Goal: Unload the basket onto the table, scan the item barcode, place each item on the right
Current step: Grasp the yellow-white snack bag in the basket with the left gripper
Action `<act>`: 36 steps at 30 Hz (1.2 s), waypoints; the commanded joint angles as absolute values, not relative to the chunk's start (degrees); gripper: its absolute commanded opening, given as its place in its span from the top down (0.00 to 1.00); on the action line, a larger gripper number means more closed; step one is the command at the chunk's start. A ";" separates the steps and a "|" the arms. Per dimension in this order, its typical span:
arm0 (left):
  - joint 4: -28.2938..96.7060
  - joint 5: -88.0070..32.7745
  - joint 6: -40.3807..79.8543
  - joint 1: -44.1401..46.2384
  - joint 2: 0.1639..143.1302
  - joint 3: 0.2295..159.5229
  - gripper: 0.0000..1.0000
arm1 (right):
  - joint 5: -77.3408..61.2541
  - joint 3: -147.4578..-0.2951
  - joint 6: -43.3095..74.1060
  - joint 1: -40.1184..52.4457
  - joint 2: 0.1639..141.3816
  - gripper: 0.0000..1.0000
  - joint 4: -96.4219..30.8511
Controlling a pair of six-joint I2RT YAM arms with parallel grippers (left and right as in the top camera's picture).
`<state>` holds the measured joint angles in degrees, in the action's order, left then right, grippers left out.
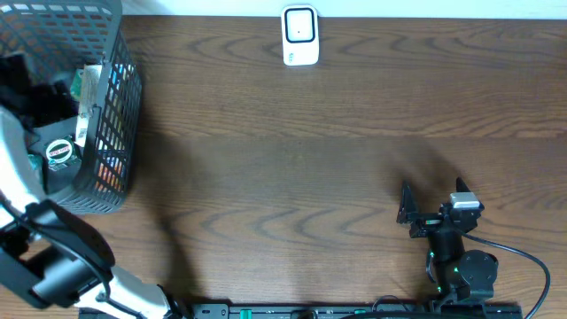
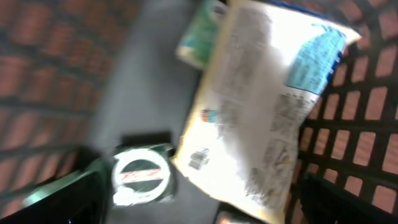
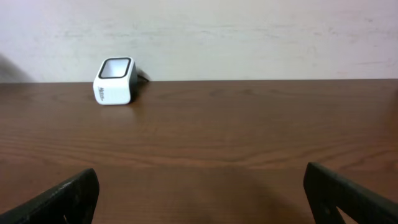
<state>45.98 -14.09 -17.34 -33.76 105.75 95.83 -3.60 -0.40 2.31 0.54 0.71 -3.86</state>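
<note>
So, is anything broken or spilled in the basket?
Nothing looks broken or spilled. The packet just leans crookedly against the basket wall, beside a small square box with a round label.

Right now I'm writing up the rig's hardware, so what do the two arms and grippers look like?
The left arm has white links with black joints. The right arm is black, with a green light, a pale camera block and a black cable at its base. The left gripper and right gripper have dark tapered fingers.
</note>
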 commanded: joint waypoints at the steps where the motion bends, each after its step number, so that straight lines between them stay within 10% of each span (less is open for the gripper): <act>1: 45.52 -17.37 -20.97 -32.67 109.58 96.55 0.03 | -3.38 -0.34 2.52 -0.38 0.38 0.01 -4.10; 33: 36.77 -8.95 -20.93 -27.55 124.75 96.12 0.03 | -3.38 -0.34 2.50 -0.38 0.38 0.01 -4.10; 36: 36.69 -8.91 -20.95 -27.55 125.23 95.79 0.30 | -3.38 -0.34 2.52 -0.38 0.38 0.01 -4.10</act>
